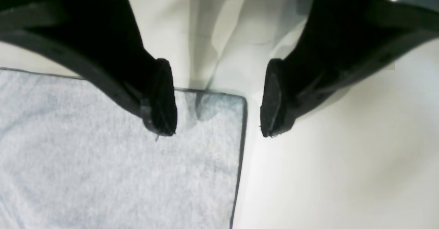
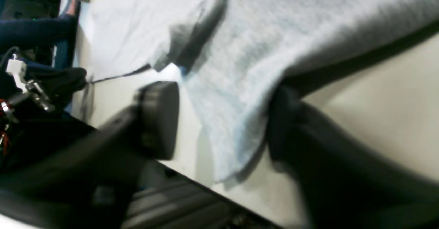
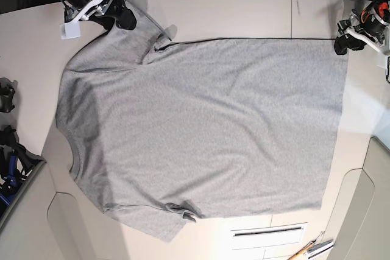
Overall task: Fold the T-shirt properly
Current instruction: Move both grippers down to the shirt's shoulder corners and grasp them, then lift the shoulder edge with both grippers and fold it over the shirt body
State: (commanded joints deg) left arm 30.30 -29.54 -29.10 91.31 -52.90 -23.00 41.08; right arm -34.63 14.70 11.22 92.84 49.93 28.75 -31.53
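The T-shirt (image 3: 207, 126) lies spread flat on the pale table, plain grey side up, with the neck at the left and the hem at the right. My left gripper (image 1: 216, 119) hangs open just over the far hem corner (image 1: 236, 100), one fingertip above the cloth and the other above bare table. It is at the shirt's top right corner in the base view (image 3: 341, 44). My right gripper (image 2: 223, 122) is open at the far sleeve (image 3: 137, 28), its fingers standing either side of the raised sleeve edge (image 2: 233, 126).
The table's edge runs close under the right gripper (image 2: 192, 184). A slotted plate (image 3: 268, 231) and some hand tools (image 3: 312, 249) lie near the front right. Black fixtures (image 3: 6, 95) stand at the left edge.
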